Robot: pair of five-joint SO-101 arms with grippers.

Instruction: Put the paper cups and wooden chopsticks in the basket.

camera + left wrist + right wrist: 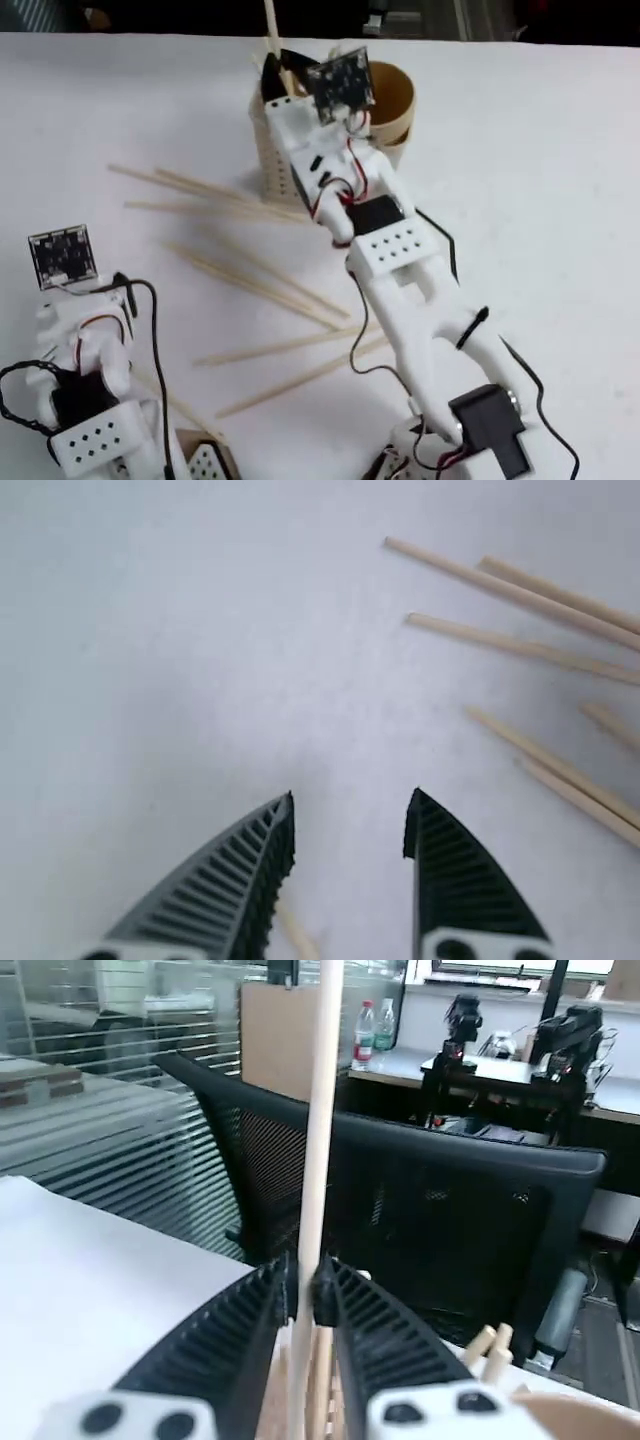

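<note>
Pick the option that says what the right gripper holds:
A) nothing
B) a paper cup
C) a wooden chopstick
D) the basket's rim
C: in the right wrist view the right gripper is shut on an upright wooden chopstick, and the high view places it at the basket.

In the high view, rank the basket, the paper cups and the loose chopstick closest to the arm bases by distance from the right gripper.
1. basket, directly under the right gripper, which is shut on a chopstick.
2. paper cups, just right of it in the view.
3. loose chopstick, far off by the arm bases.
</note>
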